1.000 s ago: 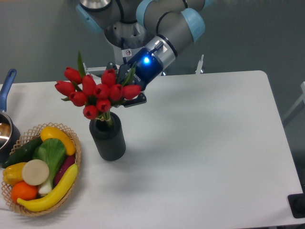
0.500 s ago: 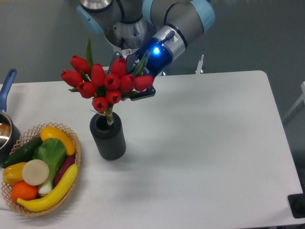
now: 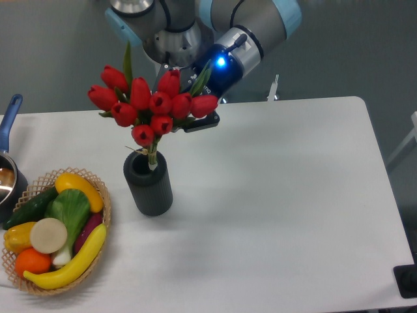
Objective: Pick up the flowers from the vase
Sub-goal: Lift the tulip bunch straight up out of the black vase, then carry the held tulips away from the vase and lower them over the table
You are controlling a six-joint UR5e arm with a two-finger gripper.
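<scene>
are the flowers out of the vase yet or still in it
Still in, just barely. The flowers are raised high, but their stem ends still dip into the mouth of the upright vase.

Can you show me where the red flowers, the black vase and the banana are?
flowers (image 3: 151, 103), fixed camera, a middle red bud.
vase (image 3: 150, 192), fixed camera, its dark front wall.
banana (image 3: 71, 261), fixed camera, middle of its yellow curve.

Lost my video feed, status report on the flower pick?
Gripper behind the flowers, jaws hidden. Stem ends at the vase mouth. Nothing blocking above.
</scene>
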